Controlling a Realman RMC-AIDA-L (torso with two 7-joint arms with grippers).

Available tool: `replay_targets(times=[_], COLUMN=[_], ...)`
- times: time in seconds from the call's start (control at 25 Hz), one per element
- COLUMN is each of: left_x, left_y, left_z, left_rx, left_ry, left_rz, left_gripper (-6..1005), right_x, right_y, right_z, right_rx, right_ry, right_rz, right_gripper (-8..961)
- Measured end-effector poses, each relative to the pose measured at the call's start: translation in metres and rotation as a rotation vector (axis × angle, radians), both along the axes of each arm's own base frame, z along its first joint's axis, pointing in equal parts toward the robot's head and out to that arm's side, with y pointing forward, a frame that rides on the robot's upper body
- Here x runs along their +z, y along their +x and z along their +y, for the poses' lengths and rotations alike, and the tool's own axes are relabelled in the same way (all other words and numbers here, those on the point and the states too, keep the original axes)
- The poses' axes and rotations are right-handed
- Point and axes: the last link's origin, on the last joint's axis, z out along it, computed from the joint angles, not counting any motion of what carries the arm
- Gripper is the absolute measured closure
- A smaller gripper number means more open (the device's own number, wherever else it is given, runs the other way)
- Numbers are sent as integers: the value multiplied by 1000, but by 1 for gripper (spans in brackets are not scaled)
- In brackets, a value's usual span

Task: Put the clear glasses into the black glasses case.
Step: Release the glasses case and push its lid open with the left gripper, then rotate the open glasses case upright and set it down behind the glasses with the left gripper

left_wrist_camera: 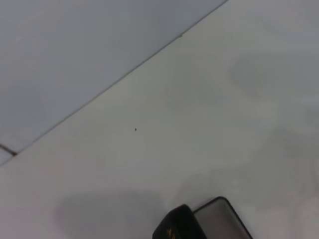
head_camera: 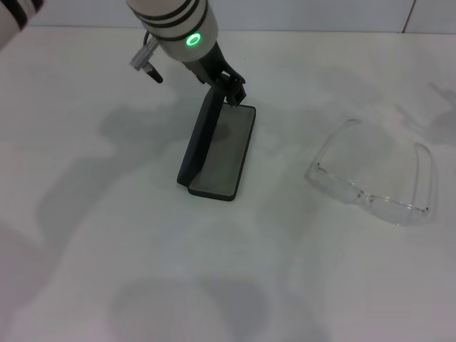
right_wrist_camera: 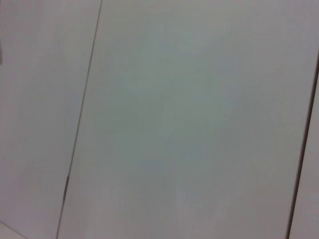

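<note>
We see the flat black hinged glasses case [head_camera: 217, 153] standing open, the left gripper [head_camera: 229, 84] at its raised lid's far end (fingers open or clamped, we cannot tell). The transparent colourless plastic wraparound glasses [head_camera: 374, 178] lie well to the case's right, arms unfolded. We judge them light, slippery and springy, best pinched at the bridge; the right gripper is out of sight.

Bright, even overhead light; soft grey shadows across the table [head_camera: 107, 285]; wrist views hazy.

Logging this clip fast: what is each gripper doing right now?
Left gripper: at the far end of the open black glasses case, by its raised lid; fingers' state cannot be told.
Right gripper: not in view.
</note>
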Motion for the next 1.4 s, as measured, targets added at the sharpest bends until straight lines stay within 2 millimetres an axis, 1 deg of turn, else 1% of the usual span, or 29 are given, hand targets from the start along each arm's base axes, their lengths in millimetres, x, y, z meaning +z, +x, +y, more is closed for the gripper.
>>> replay_targets(times=[0.44,0.56,0.88,1.32,1.4], left_x=[-12,-13,-15,-21,-21], left_y=[-20,-29,-42,-37,-37], left_z=[1,3,2,-4,-4], left_rx=[65,83,104,59,54], left_ry=[-20,-17,-15,-56,-60], left_rz=[-27,-16,-13,-5,-2], left_gripper=[429,431,437,445,517], right_x=[-5,-5,-5,-6,-6], right_y=[2,2,3,5,5], right_z=[-2,-4,-5,-7,-8], right_rx=[-8,-6,-9,-15,-16], right_ry=[-9,-11,-11,-12,-11], right_rz=[8,12,20,23,23], right_gripper=[69,69,69,69,69])
